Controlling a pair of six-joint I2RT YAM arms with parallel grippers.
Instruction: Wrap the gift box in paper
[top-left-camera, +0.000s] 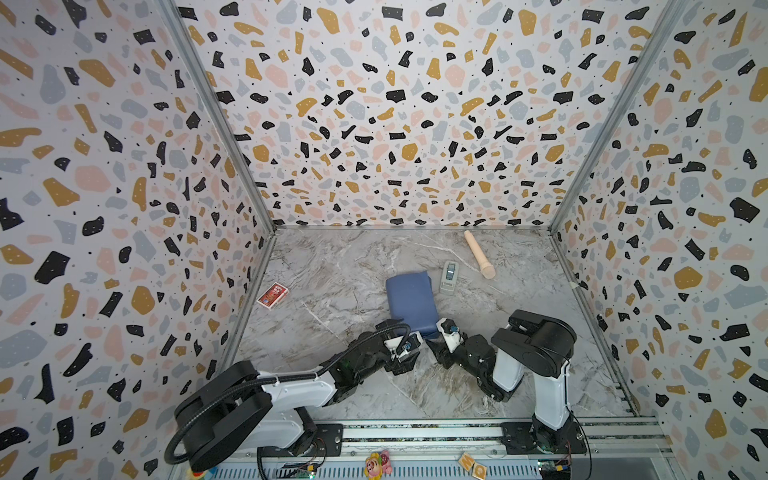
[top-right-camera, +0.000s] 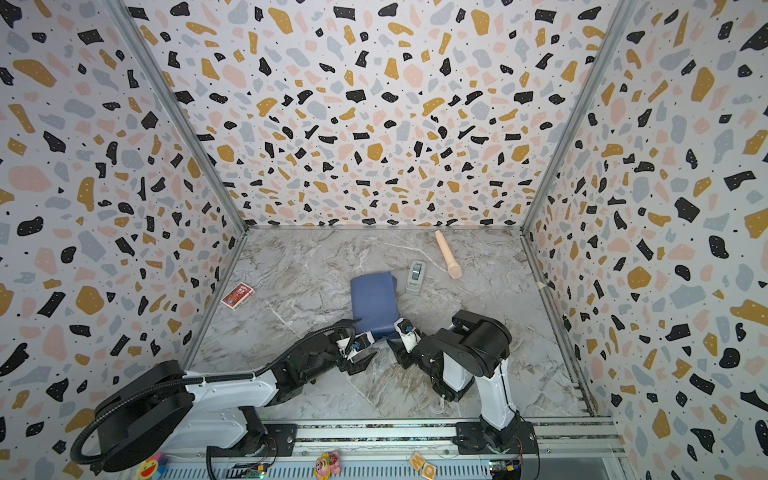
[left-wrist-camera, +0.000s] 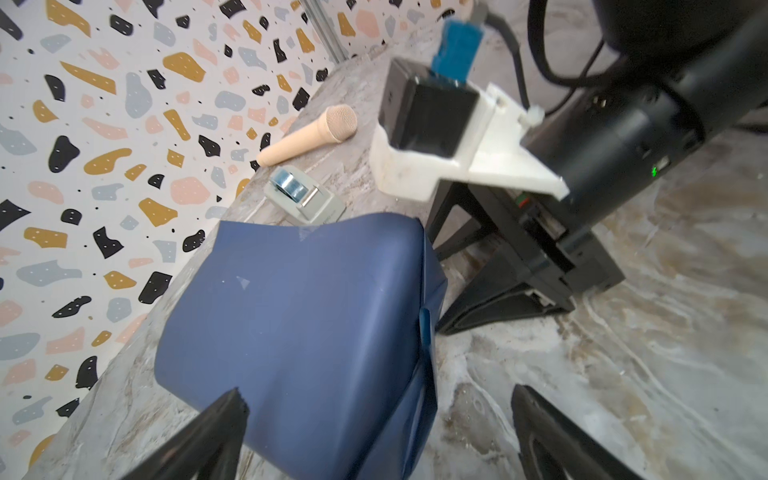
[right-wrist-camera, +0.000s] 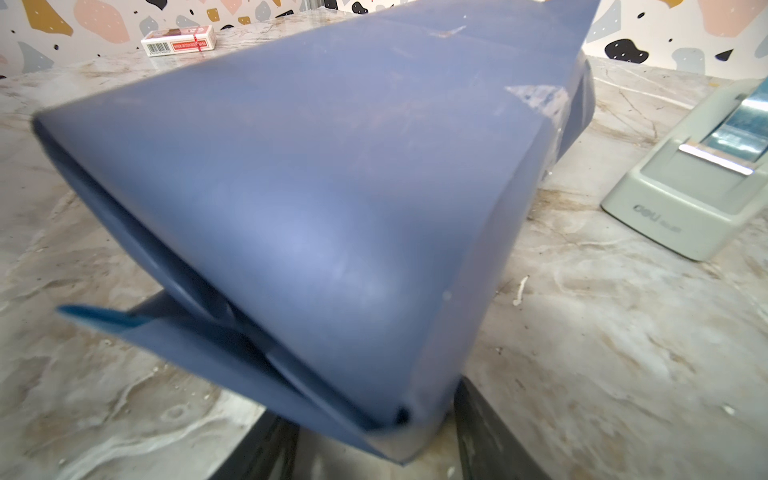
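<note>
The paper (top-left-camera: 411, 299) (top-right-camera: 374, 301) lies mid-table as a dull blue bundle folded over into a squarish tube. The gift box is hidden inside it. A loose flap (right-wrist-camera: 124, 324) sticks out at the near end, and a piece of clear tape (right-wrist-camera: 536, 99) shows on top. My left gripper (top-left-camera: 409, 359) (top-right-camera: 361, 361) (left-wrist-camera: 378, 390) is open at the bundle's near left corner, its fingertips (left-wrist-camera: 232, 407) wide apart and touching nothing. My right gripper (top-left-camera: 434, 343) (top-right-camera: 395, 345) (right-wrist-camera: 365, 415) is at the near right corner, its fingers (right-wrist-camera: 469, 419) part open around the paper's folded end.
A grey tape dispenser (top-left-camera: 449, 277) (right-wrist-camera: 685, 199) stands just right of the bundle's far end. A beige toy microphone (top-left-camera: 480, 254) lies behind it. A red card pack (top-left-camera: 272, 296) lies near the left wall. Patterned walls enclose the marble table (top-left-camera: 332, 266) on three sides.
</note>
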